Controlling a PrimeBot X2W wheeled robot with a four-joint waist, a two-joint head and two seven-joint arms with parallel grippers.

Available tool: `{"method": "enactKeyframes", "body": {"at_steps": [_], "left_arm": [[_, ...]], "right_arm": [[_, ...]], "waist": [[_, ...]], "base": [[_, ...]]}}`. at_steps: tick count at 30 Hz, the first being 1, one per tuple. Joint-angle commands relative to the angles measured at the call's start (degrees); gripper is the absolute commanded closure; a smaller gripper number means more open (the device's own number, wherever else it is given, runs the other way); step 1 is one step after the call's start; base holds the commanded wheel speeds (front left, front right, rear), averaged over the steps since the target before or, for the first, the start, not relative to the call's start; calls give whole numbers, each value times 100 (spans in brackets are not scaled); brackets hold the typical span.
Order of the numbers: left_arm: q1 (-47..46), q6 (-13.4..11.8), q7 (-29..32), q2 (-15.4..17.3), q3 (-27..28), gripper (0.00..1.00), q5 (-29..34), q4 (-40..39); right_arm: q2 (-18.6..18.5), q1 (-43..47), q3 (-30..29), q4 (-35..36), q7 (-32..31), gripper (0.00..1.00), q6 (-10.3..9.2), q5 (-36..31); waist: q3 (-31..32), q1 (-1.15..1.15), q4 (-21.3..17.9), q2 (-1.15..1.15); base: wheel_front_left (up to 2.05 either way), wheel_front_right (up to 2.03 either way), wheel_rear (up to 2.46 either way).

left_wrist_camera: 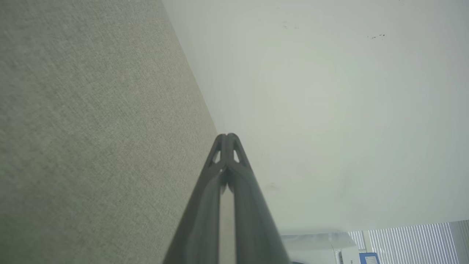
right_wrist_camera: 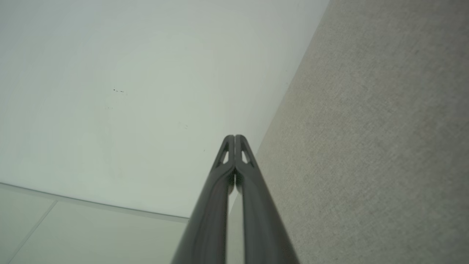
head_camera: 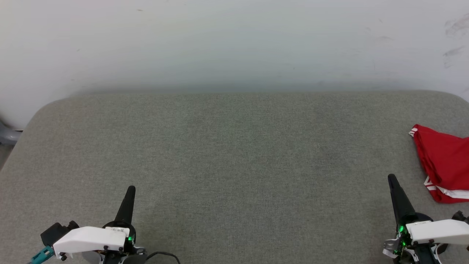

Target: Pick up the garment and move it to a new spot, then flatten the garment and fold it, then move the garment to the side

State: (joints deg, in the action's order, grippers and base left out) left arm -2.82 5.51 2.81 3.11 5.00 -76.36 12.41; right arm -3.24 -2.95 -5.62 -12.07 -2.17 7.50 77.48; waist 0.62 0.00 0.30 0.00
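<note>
The red garment (head_camera: 445, 163) lies folded at the right edge of the grey padded surface (head_camera: 234, 154) in the head view, partly cut off by the frame, with red-and-white striped trim showing at its corners. Its lettering is hidden. My right gripper (head_camera: 392, 178) is shut and empty at the lower right, a short way left of and below the garment, not touching it. My left gripper (head_camera: 130, 189) is shut and empty at the lower left, far from the garment. Both wrist views show fingertips pressed together: left gripper (left_wrist_camera: 227, 135), right gripper (right_wrist_camera: 234, 136).
A pale wall (head_camera: 234, 44) rises behind the padded surface's far edge. The surface has rounded corners at the far left and far right. Window blinds (left_wrist_camera: 410, 240) show at the lower right of the left wrist view.
</note>
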Motion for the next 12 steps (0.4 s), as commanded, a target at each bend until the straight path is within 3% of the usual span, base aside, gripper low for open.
{"method": "enactKeyframes", "body": {"at_steps": [1, 12], "left_arm": [[-125, 26, 17, 3, 28, 100, -85, -15], [-218, 99, 153, -7, 72, 100, -629, 52]], "right_arm": [[-11, -118, -15, 7, -46, 100, -1, 99], [-3, -211, -31, -62, -178, 100, -1, 603]], "waist": [[-1, 0, -1, 0], [-26, 0, -10, 0]], "base": [[0, 0, 0], [0, 0, 0]]}}
